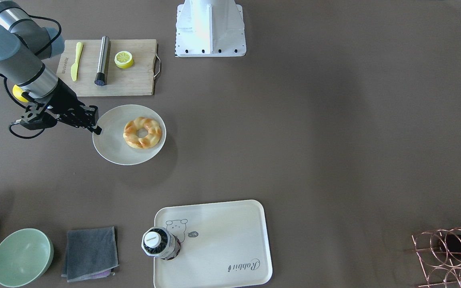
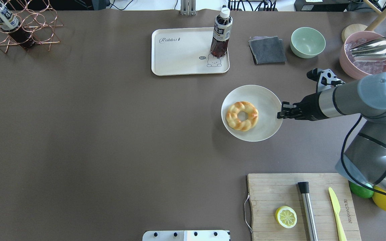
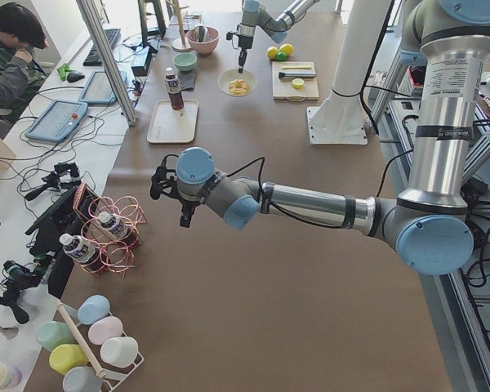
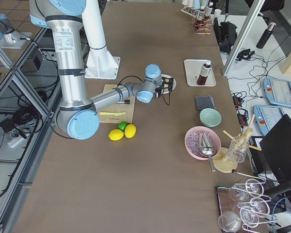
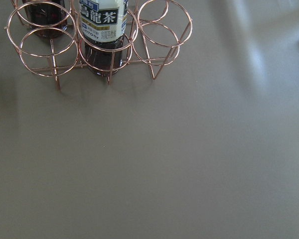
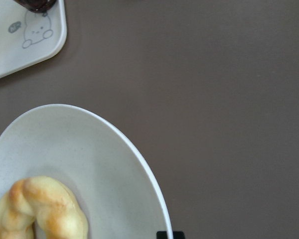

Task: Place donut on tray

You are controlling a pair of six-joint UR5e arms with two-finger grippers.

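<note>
- While the donut point(image 2: 231, 117) lies on the round white plate point(image 2: 266, 97), left of its centre, only the grasp of the plate is done.
- The right gripper point(image 2: 281, 111) hovers at the plate's right rim, clear of the donut and nearly shut; it pinches the rim.
- The left gripper point(image 3: 185, 216) hangs well left of the plate, its jaws wide open.
- Beyond the plate lies the tray point(image 2: 179, 53), a tea bottle point(image 2: 221, 33) on its corner; carry and release remain.
</note>
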